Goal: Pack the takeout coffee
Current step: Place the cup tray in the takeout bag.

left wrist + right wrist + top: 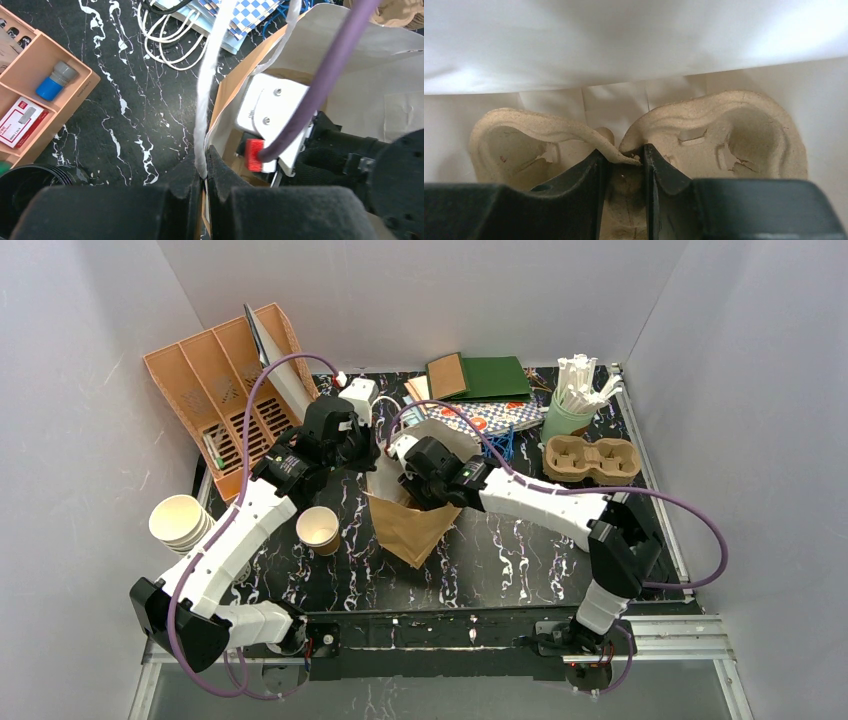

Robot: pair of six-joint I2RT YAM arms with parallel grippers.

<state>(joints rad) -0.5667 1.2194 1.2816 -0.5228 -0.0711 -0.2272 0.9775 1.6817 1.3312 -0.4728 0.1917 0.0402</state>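
Your left gripper [202, 167] is clenched on the white handle [210, 90] of the bag [410, 525]. Your right gripper [624, 162] is inside that bag, pinching the carrier [724, 130] at its middle ridge. The cup [318, 530] stands upright and lidless on the table [500, 550], just left of the bag.

Orange organizer [225, 390] back-L; cream cup stack [178, 520] L; straw cup [568, 412], pulp carrier [590, 458] back-R; brown bag [415, 530] ctr, 2nd carrier [724, 135] inside.
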